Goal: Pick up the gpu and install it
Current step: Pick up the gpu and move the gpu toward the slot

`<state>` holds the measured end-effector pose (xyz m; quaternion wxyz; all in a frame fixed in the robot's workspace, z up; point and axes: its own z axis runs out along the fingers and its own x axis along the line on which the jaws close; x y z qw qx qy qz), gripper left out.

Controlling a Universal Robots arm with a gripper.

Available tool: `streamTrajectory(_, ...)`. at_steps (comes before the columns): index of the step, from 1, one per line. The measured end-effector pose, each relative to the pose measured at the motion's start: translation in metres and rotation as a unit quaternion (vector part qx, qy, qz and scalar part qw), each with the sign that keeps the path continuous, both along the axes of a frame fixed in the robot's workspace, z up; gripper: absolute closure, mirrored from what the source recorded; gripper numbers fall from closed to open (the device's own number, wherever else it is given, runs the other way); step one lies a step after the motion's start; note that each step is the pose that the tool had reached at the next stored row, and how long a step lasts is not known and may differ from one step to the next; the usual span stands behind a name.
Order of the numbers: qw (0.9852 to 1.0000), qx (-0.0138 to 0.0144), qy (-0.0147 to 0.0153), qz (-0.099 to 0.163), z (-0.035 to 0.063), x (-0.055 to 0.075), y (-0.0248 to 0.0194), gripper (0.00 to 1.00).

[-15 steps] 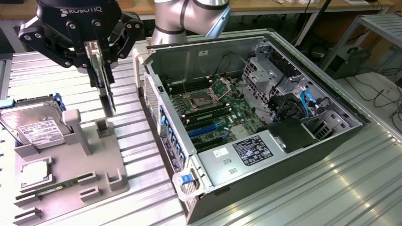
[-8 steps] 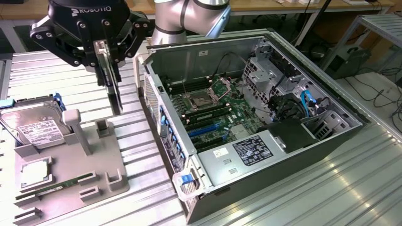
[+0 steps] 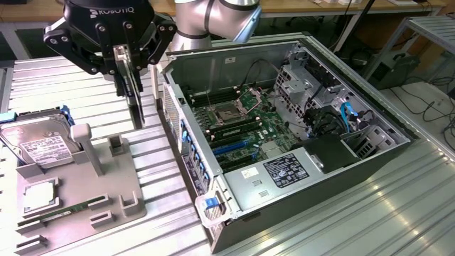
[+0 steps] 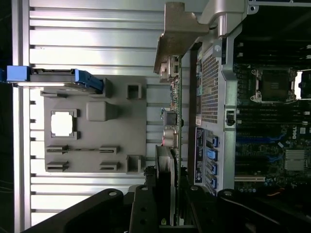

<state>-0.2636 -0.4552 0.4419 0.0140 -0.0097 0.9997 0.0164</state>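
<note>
The hand clamps the gpu by its fan end, hanging upright beside the computer case; the card is judged light, stiff and fragile, so grip the board edges only.

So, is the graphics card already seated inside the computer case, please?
No, the gripper holds the graphics card up in the air outside the computer case.

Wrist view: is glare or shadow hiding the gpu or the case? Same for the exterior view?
Wrist view: hard glare on the table slats, case interior in deep shadow, gpu edge evenly lit. Exterior view: glare streaks on the table at the exterior view's right, case well lit, gpu in the pincer dark against bright slats.
</note>
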Motion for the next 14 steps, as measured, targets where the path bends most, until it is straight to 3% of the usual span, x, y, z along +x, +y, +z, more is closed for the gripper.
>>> streamTrajectory(14, 1.0, 0.0, 0.0, 0.0, -0.0002, 0.015, 0.0, 0.73)
